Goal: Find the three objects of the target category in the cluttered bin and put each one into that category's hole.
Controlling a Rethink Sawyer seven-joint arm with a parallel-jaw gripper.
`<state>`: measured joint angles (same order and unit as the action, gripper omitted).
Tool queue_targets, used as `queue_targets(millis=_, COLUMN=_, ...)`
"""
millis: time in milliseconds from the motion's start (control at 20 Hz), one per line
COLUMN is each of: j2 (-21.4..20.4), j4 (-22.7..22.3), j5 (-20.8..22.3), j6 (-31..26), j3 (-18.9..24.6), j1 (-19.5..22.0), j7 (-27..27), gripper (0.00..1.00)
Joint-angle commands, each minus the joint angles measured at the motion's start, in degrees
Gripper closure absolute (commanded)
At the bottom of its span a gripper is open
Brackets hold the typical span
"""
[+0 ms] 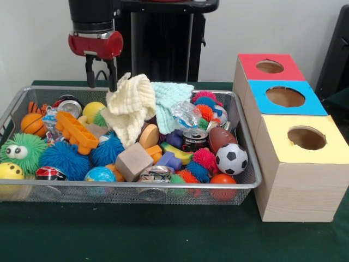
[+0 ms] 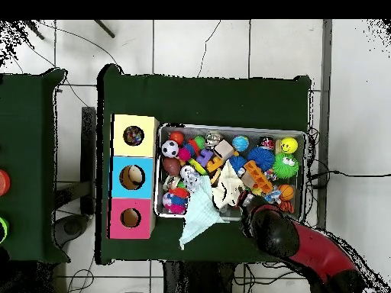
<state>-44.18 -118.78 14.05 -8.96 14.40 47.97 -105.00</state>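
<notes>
The gripper is open by the cream cloth, over the bin's far side.

The front view sits low and close across the table, facing the robot beyond the bin. The overhead view looks straight down from high above the bin. Both share bin and boxes.

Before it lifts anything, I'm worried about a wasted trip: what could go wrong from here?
1. The end effector appears open by the plain cream knitted cloth, not a multicoloured rag, so it may carry the wrong item.
2. The mint-green knitted cloth lies against the cream one and drapes over the bin's rim in the overhead view; it could drag out onto the table.
</notes>
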Motion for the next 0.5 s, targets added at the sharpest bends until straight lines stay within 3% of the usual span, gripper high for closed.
queue_targets(millis=50, j2=3.4, j4=6.3, j5=4.6, j6=-7.6, j3=7.8, j1=1.0, j7=6.0, gripper=0.0)
queue_targets(millis=350, j2=5.5, j4=10.8, j5=6.9, j6=-6.0, j3=4.6, j1=-1.9, j7=3.4, gripper=0.0)
queue_targets(millis=500, j2=6.0, j4=13.2, j5=6.4, j6=-7.7, j3=5.9, j1=-1.2, j7=3.9, gripper=0.0)
